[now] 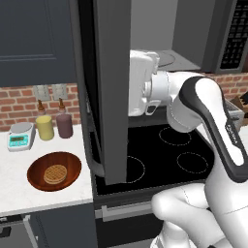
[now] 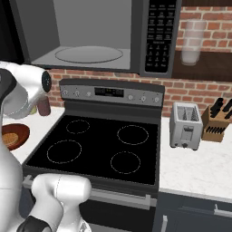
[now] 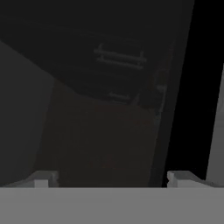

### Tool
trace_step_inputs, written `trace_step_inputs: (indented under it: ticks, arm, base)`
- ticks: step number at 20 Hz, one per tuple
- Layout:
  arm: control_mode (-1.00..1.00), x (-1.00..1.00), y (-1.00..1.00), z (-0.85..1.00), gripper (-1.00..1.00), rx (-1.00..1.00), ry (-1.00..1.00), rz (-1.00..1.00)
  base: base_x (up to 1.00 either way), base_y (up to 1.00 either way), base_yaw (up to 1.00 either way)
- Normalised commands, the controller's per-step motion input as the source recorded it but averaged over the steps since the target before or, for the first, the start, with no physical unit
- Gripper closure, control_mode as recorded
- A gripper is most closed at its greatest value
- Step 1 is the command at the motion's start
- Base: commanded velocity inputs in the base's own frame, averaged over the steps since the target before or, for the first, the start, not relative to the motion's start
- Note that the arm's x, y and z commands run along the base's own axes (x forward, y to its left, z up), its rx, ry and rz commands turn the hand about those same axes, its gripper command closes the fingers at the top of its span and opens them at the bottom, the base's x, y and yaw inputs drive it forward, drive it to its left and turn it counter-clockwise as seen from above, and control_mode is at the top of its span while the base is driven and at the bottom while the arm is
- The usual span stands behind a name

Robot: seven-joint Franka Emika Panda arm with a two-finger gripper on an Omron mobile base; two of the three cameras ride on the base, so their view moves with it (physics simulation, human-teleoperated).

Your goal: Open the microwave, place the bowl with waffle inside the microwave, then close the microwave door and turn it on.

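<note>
Worktop (image 1: 14, 191), pale speckled, left of the stove: shallow round reddish-brown wooden bowl (image 1: 54, 171) sits upright near the front edge, small golden-tan grid-patterned waffle (image 1: 54, 173) flat in its middle. Behind it a small scale (image 1: 20, 135), a yellow squeeze bottle and a maroon squeeze bottle.

Tall dark grey microwave door (image 1: 111, 87) stands swung wide open, edge-on to the left base camera, long axis vertical, bar handle on its outer face. The large dark grey over-range microwave (image 2: 97, 36) is open above the black stove (image 2: 97, 147); pale cavity and glass turntable exposed.

Gripper (image 3: 111, 179) sits up against the dark door, just right of it; fingers (image 3: 41, 178) spread wide, holding nothing.

Judgement: door step done; bowl pickup next. Bowl lies well down and to the left of the fingers, on the far side of the door panel. The hand must clear the door's lower edge, then descend on the rim. Bowl is round, no preferred axis; opening faces up.
</note>
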Motion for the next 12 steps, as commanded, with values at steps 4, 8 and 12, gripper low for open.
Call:
trace_step_inputs:
  ticks: [4,8,12]
  arm:
    - [-1.0,0.05,-0.53,-0.18,-1.0,0.0,0.26,-0.03]
    - [-1.0,0.5,-0.91,-0.76,-1.0,-0.01,0.31,0.0]
    - [-1.0,0.74,-0.65,-1.0,-1.0,-0.11,0.26,0.03]
  base:
    - [0.0,0.0,0.0]
    - [0.0,0.0,0.0]
    - [0.0,0.0,0.0]
